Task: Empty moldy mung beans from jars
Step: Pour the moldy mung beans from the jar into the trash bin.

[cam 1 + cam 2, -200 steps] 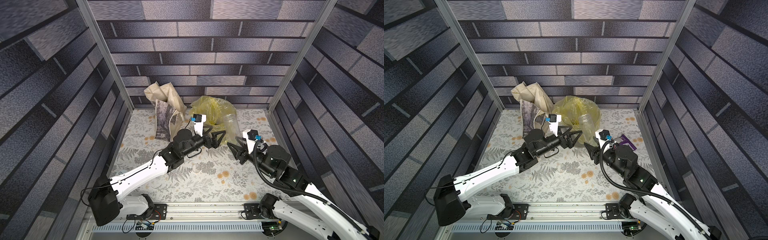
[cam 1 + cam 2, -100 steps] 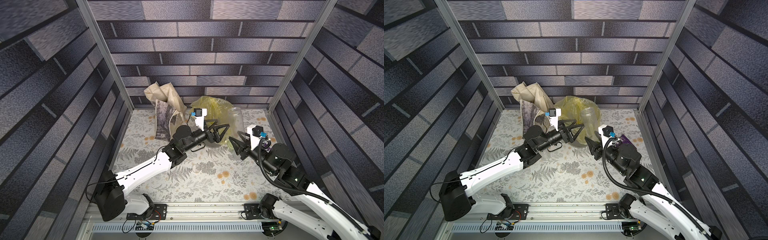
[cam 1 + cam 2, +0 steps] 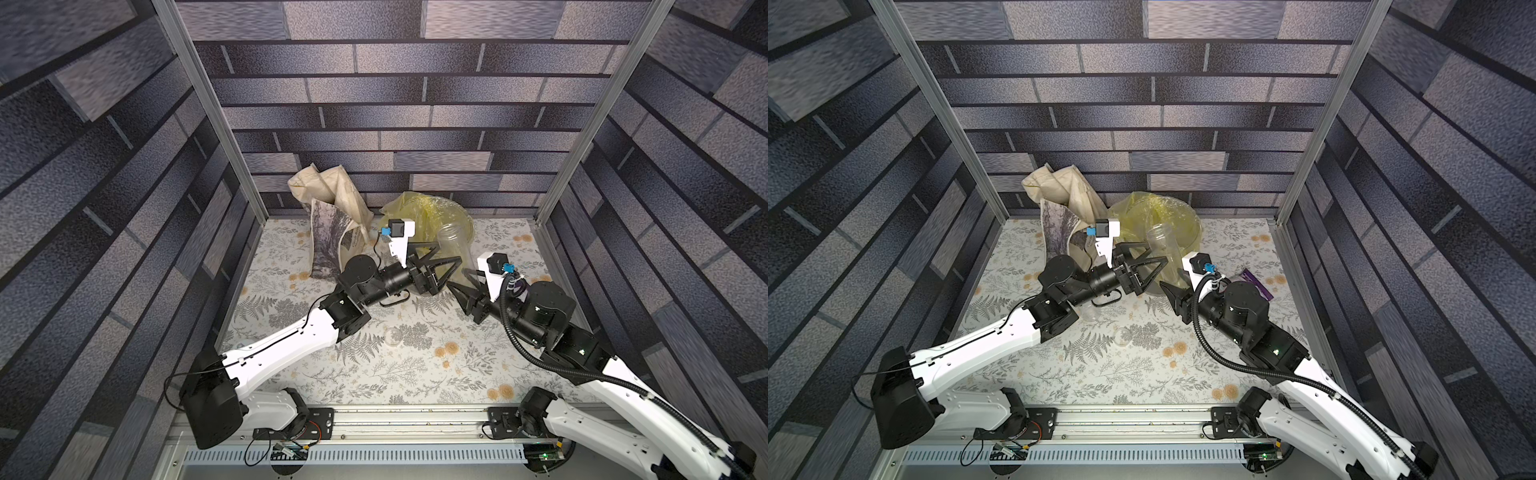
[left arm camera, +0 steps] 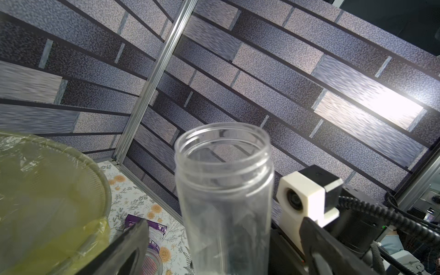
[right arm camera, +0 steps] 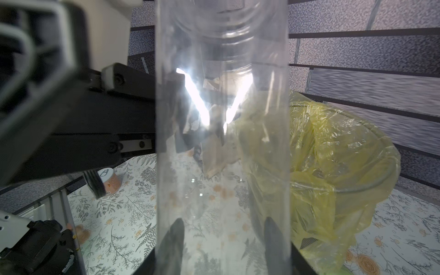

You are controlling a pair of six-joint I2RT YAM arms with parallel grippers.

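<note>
Left tool (image 3: pixel 449 253) advanced around jar (image 3: pixel 454 237), axis upright, mouth up, seemingly empty

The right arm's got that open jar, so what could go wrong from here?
The right gripper grips the smooth jar low down, so it may slip or pivot when tipped. The left gripper has open jaws straddling the jar; a small misjudged move could knock it.

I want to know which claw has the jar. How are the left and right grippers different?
The left gripper is open around the jar, not touching; the right gripper is shut on it. The left sits higher on the jar; the right holds near its base. Both are black.
</note>
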